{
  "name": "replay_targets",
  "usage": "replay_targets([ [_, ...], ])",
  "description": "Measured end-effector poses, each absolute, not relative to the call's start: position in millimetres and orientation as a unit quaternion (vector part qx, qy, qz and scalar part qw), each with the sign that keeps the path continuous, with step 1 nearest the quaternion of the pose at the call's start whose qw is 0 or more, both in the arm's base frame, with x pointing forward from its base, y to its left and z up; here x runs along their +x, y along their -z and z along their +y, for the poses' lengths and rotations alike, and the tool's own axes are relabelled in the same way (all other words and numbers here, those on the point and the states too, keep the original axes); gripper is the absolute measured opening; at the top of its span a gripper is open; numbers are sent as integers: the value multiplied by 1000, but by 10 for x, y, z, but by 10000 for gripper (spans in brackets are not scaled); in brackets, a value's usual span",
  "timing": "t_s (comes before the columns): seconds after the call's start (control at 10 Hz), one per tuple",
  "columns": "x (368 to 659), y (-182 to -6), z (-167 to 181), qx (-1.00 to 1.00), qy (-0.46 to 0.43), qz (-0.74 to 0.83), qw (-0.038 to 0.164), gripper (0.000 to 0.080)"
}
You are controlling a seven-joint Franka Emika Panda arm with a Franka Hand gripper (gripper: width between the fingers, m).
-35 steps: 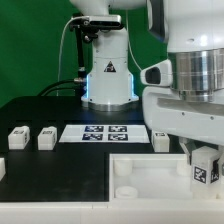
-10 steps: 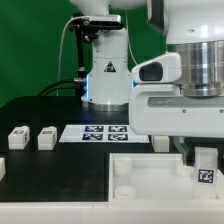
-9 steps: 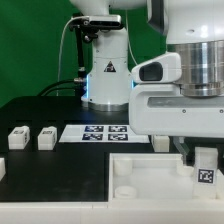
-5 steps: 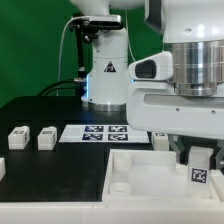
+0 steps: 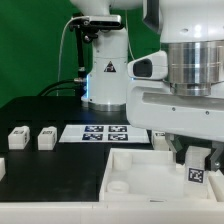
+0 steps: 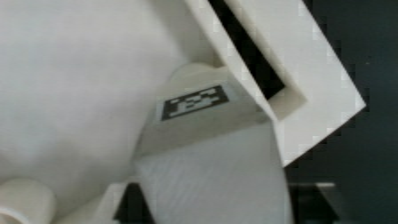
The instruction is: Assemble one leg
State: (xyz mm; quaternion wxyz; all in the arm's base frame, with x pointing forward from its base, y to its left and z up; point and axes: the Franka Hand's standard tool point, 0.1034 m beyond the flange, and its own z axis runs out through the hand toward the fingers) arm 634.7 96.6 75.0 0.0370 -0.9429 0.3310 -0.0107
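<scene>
The two-finger gripper (image 5: 197, 160) pinches the small white plastic oblong leg (image 5: 196, 168) bearing a black-and-white square marker, holding it upright over the large white tray (image 5: 140, 172), presumably to line it up with a round socket (image 5: 118, 185).

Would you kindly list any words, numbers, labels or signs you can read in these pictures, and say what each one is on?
No readable words or numbers.
Warning triangle sign on the arm's base: symbol inside too small to read.
Black-and-white square marker on the leg held by the gripper: pattern only, no text.
Four marker tags on the marker board: patterns only.
Markers on the two loose legs: too small to read.
</scene>
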Motion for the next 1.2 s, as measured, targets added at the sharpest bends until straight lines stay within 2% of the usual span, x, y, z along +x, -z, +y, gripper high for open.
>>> replay_targets([
  [0.1,6347,-749,966,-943,11,331,37,482],
  [0.2,6347,-749,966,-943,11,331,37,482],
  [0.3,6353,-777,986,-942,11,332,38,615],
  [0.5,6381,-928,1052,-943,15,329,45,643],
  [1.2,6377,-909,1053,-943,14,328,44,649],
])
